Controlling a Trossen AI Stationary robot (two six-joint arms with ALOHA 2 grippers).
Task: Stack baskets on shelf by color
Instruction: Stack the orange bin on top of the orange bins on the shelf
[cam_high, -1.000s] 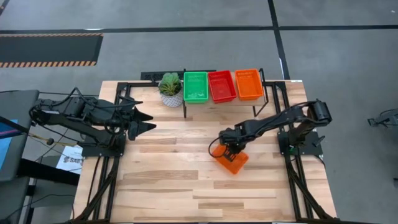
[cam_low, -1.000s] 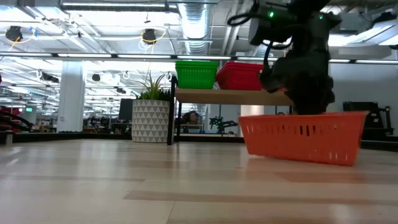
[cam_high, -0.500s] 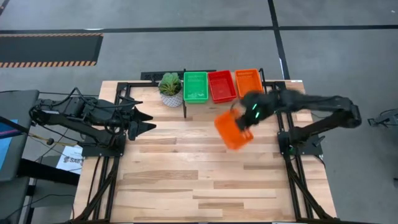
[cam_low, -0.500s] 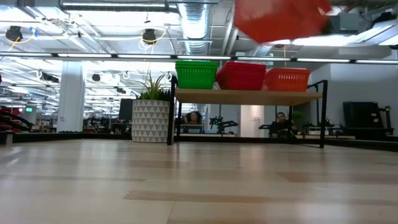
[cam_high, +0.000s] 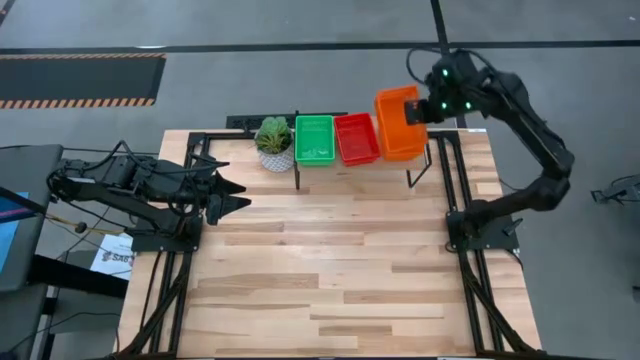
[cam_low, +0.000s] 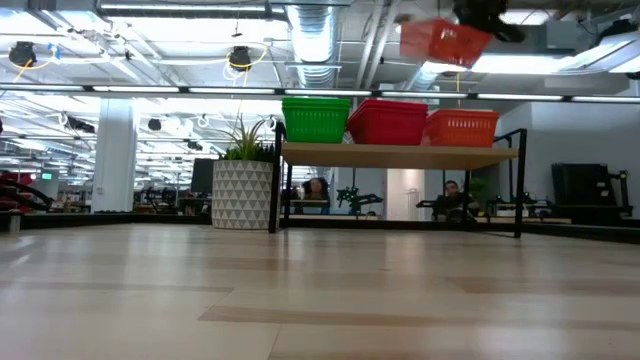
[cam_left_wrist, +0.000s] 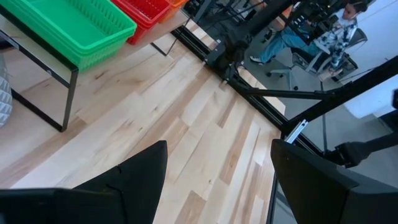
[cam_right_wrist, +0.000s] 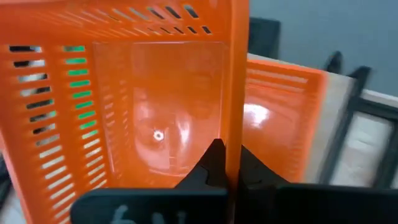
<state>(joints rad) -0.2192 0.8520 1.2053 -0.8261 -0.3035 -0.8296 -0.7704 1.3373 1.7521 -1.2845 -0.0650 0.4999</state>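
Note:
My right gripper (cam_high: 424, 108) is shut on an orange basket (cam_high: 398, 122) and holds it in the air over the shelf's right end; the low view shows that basket (cam_low: 443, 40) well above the shelf (cam_low: 400, 155). On the shelf sit a green basket (cam_high: 314, 139), a red basket (cam_high: 356, 138) and an orange one (cam_low: 462, 128). In the high view the held basket hides most of that orange one. My left gripper (cam_high: 236, 195) is open and waits over the table's left side. My right gripper pinches the basket's side wall (cam_right_wrist: 234, 118) on the side toward the table's right. One finger (cam_right_wrist: 211, 163) is inside the basket and one finger (cam_right_wrist: 254, 171) outside. The basket is lifted clear and hangs above the orange basket on the shelf (cam_right_wrist: 287, 124).
A green plant in a white pot (cam_high: 274, 143) stands on the table just left of the shelf. The shelf's black legs (cam_high: 411, 176) stand near the table's far edge. Bare wood tabletop (cam_high: 320, 270) stretches between the arms. People sit in the room behind.
My right gripper has raised the orange basket from the table's right middle and carried it up and toward the far edge. The basket now hangs above the shelf's right end. It has turned about on the way. The left arm has kept still.

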